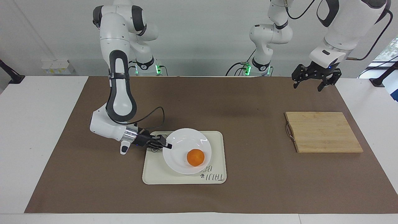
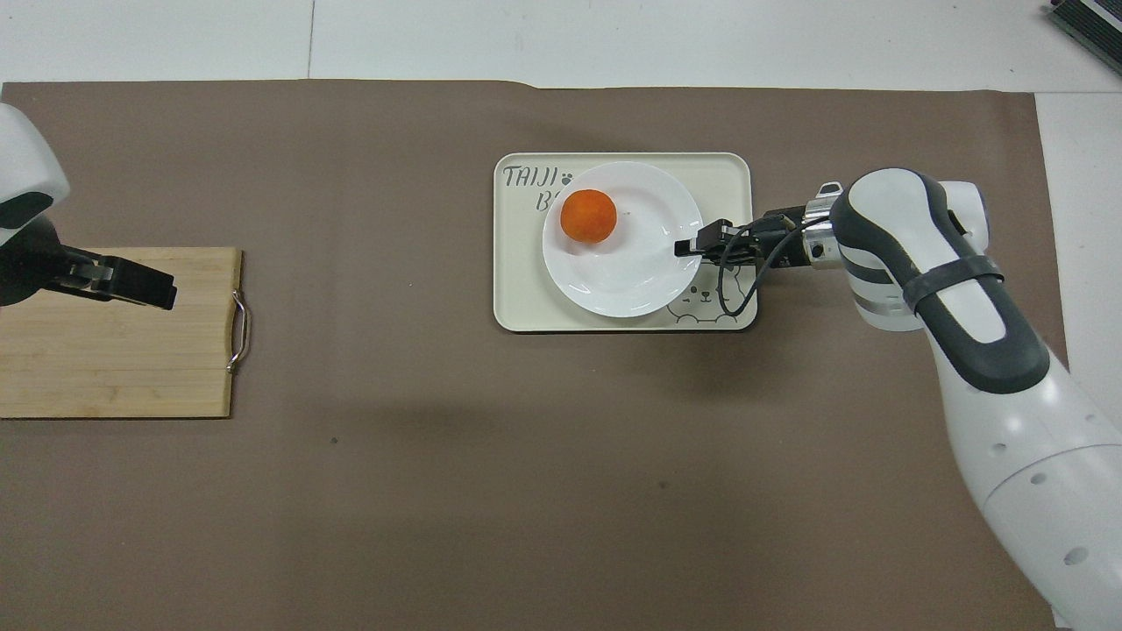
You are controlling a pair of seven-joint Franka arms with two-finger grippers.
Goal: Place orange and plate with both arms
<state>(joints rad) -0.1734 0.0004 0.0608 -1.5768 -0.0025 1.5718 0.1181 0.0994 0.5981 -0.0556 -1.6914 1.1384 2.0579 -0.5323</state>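
Brown mat (image 1: pixel 248 102) covers white table (image 1: pixel 37 124).

The right arm (image 1: pixel 118 90) is reaching down low over the table, its forearm lying nearly level, and the right gripper (image 1: pixel 168 145) is pinching shut. The left arm (image 1: pixel 345 28) is waiting raised, with the left gripper (image 1: pixel 314 83) hanging open, fingers pointing down.

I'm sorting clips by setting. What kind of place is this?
Probably a robotics lab: two white arms at a table under a brown mat, with staged props, a plate and a cutting board.
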